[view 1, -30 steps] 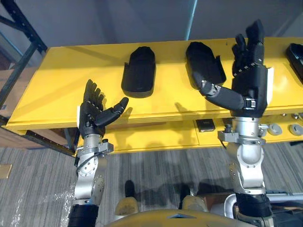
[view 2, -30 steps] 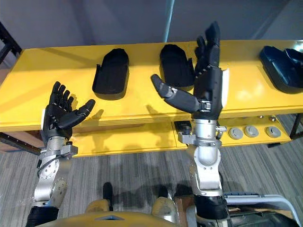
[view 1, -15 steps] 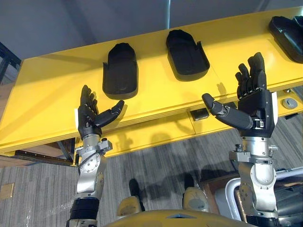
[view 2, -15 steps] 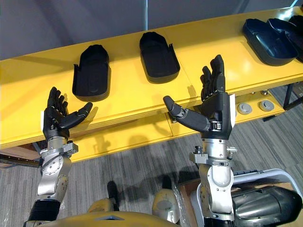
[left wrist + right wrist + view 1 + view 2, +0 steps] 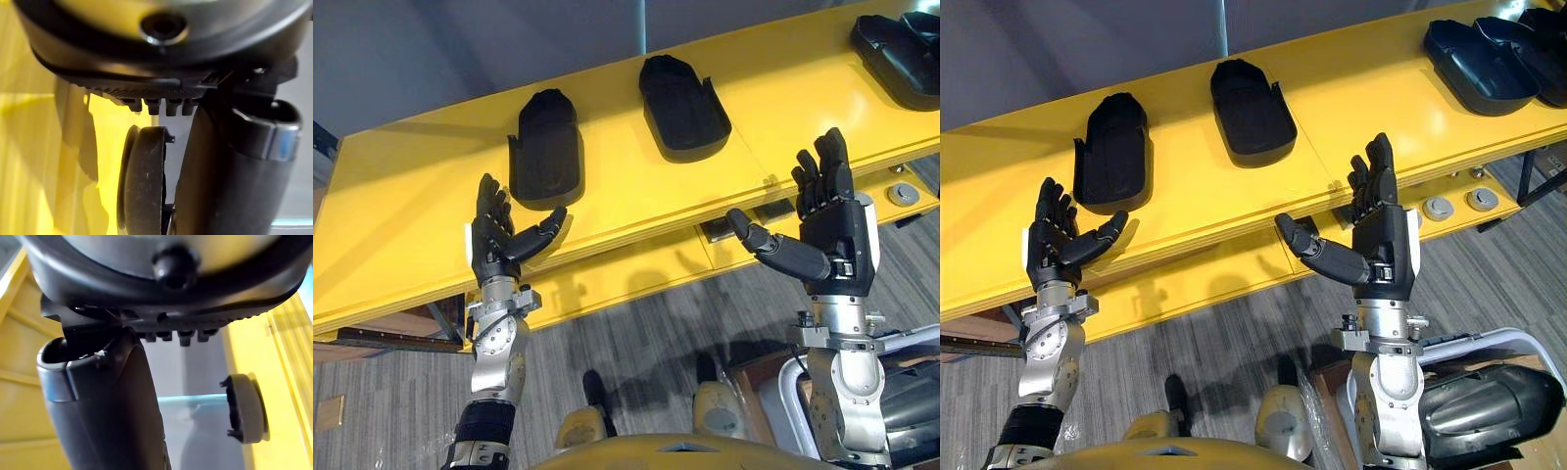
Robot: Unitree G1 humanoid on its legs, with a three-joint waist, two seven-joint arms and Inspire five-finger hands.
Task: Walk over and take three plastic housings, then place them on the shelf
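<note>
Two black plastic housings lie on the yellow shelf (image 5: 421, 225): one (image 5: 544, 143) at the left, one (image 5: 683, 92) in the middle. More dark housings (image 5: 1474, 64) lie at the shelf's far right end. My left hand (image 5: 495, 238) is raised in front of the shelf's near edge, below the left housing, fingers straight and thumb out, holding nothing. My right hand (image 5: 830, 223) is also raised, open and empty, before the shelf's edge, to the right of the middle housing. In the left wrist view a black housing (image 5: 142, 186) shows past the hand.
Under the yellow top runs a lower yellow ledge (image 5: 1205, 279) with a small black box (image 5: 715, 230) and round grey discs (image 5: 1438, 207). A grey striped floor (image 5: 1195, 343) lies below. A grey wall stands behind the shelf.
The whole picture has shifted, so the camera moved; the shelf and housings now appear tilted. My right hand has dropped from over the shelf to in front of its edge.
</note>
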